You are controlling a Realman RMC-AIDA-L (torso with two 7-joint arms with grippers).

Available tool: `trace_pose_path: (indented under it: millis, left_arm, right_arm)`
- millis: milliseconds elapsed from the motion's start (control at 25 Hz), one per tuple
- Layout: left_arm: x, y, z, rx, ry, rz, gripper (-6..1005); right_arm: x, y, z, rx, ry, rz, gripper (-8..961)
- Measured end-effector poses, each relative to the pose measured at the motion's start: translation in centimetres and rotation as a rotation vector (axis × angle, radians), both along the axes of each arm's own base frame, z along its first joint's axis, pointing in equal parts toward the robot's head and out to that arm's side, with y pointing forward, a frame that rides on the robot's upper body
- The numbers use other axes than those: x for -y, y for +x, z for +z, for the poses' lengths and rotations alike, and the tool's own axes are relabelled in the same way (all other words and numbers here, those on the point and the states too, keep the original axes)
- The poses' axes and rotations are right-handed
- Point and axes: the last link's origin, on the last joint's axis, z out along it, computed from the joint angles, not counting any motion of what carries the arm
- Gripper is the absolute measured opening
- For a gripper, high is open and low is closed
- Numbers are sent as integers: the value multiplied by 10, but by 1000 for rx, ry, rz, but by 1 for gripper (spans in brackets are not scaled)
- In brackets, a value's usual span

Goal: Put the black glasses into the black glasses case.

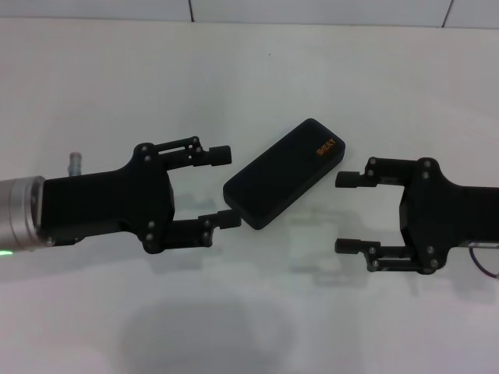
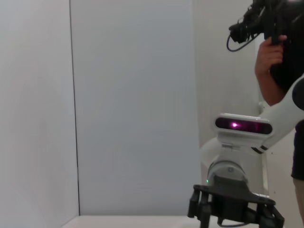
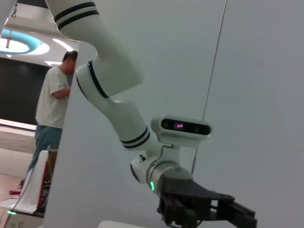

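The black glasses case (image 1: 284,173) lies closed and slantwise on the white table (image 1: 249,78), with gold lettering (image 1: 326,146) at its far right end. The black glasses are out of view. My left gripper (image 1: 228,187) is open at the case's left end. Its near fingertip (image 1: 232,220) sits at the case's near corner, and I cannot tell if they touch. My right gripper (image 1: 340,213) is open just right of the case, with its far fingertip (image 1: 343,179) close to the lettered end. The right gripper also shows in the left wrist view (image 2: 232,209), and the left gripper in the right wrist view (image 3: 204,209).
A small metal cylinder (image 1: 76,162) is fixed to my left wrist. The table's far edge meets a white wall (image 1: 312,12). A person with a camera (image 2: 275,52) stands beyond my right arm. Another person (image 3: 54,109) stands beyond my left arm.
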Motion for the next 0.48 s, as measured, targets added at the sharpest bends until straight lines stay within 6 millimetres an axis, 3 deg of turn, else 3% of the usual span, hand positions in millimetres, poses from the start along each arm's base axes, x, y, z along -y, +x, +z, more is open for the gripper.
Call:
trace_pose_path:
  millis: [480]
  left_arm:
    - [11, -15, 2, -27, 32, 20, 753]
  right_arm:
    - [-10, -4, -21, 33, 0, -34, 662]
